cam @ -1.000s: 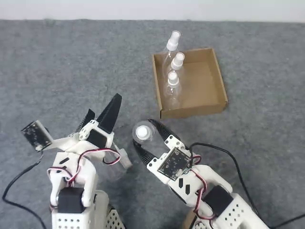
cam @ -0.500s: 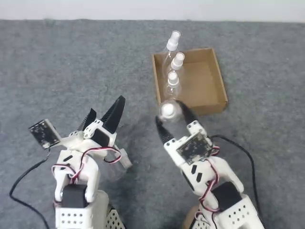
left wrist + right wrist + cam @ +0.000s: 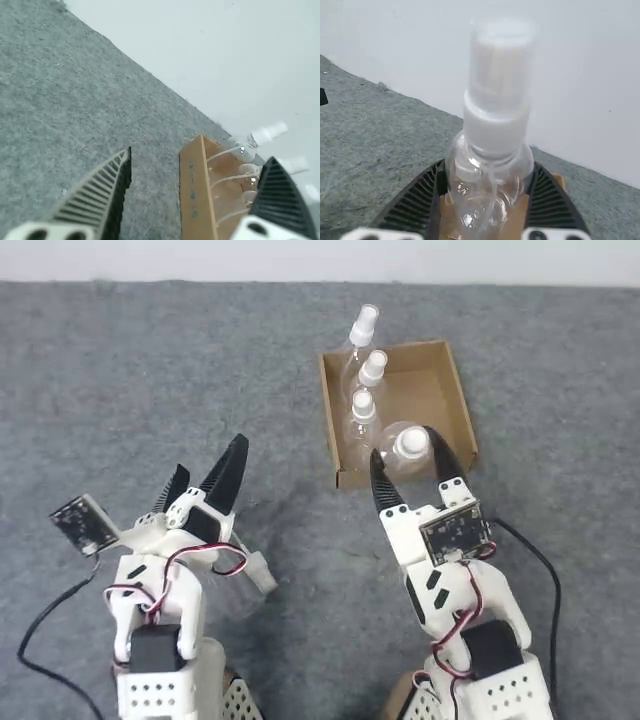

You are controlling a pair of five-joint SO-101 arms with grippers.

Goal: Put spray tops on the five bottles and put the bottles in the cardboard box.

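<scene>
Right, the right pincer [image 3: 402, 443] is clamped on a clear bottle [image 3: 398, 456] with a white spray top, held upright over the near wall of the cardboard box [image 3: 450, 405] in the upper middle of the frame. From the right wrist, the bottle [image 3: 495, 150] sits snug between the two black fingers of the pincer [image 3: 487, 172]. Its base is cut off at the bottom edge, and a sliver of box [image 3: 559, 181] peeks out behind it.

Over to the left pincer [image 3: 210, 458], lower left of centre: spread wide, nothing in it, hovering above the desk [image 3: 150, 370]. Its own camera looks out between the fingers of the pincer [image 3: 200, 155] to the box [image 3: 192, 195], which is cut off at the bottom.

Three capped bottles [image 3: 363, 410] line the box's left side, the farthest one's top poking past the back wall. Their clear bodies all but vanish against the cardboard, so only the white tops read cleanly. From the left wrist, the bottles [image 3: 250, 142] are partly hidden by a finger.

The desk has a grey, felt-like cover, and a plain pale wall [image 3: 200, 260] runs along the top.
</scene>
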